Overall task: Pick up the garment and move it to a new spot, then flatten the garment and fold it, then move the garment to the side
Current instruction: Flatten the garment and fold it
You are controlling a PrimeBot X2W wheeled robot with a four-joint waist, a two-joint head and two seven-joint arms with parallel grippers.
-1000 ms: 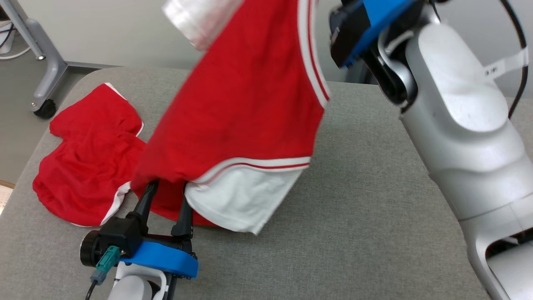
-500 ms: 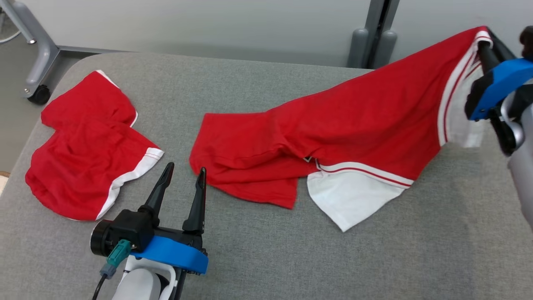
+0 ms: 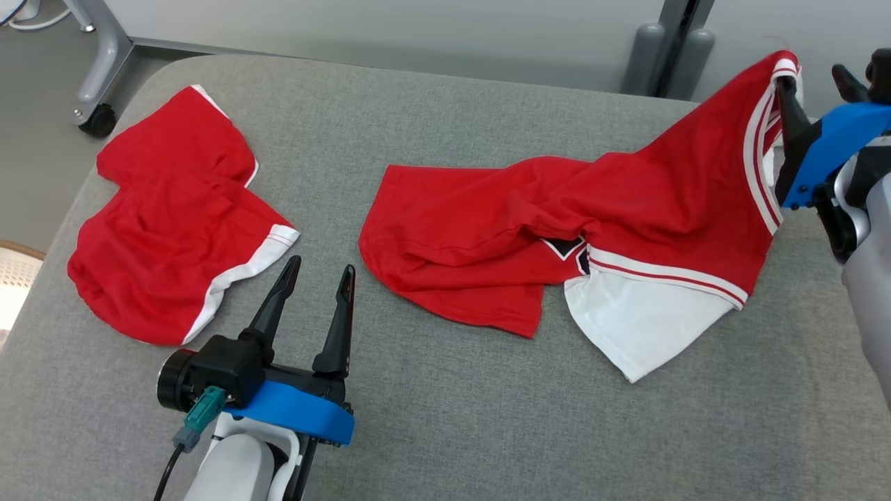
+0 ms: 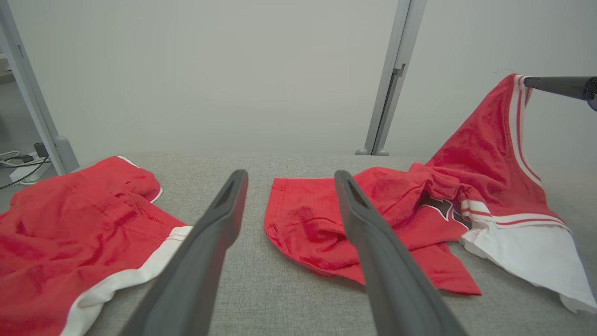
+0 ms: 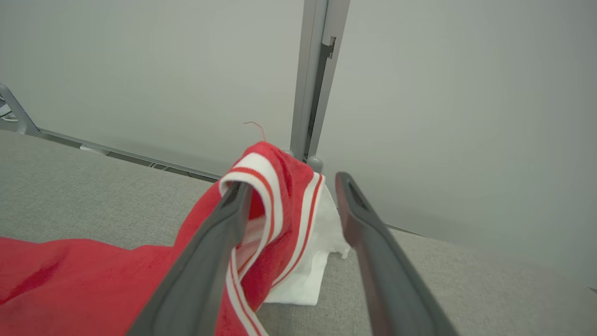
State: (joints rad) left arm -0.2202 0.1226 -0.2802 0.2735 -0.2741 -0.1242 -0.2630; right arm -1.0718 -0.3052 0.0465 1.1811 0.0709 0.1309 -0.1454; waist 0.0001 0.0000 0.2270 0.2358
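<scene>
Garment [image 3: 557, 229] sprawling on table [image 3: 487, 417]
Right gripper [image 3: 811, 75] at two o'clock is gaping, collar seemingly snagging one finger; left gripper [image 3: 320, 263] gaping.

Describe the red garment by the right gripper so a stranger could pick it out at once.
On the grey padded table, look to the right half: the red jersey lies crumpled there, one striped edge draped over a finger of the open right gripper. Unlike the smaller red garment at the left, it has a large white panel and a dark emblem.
</scene>
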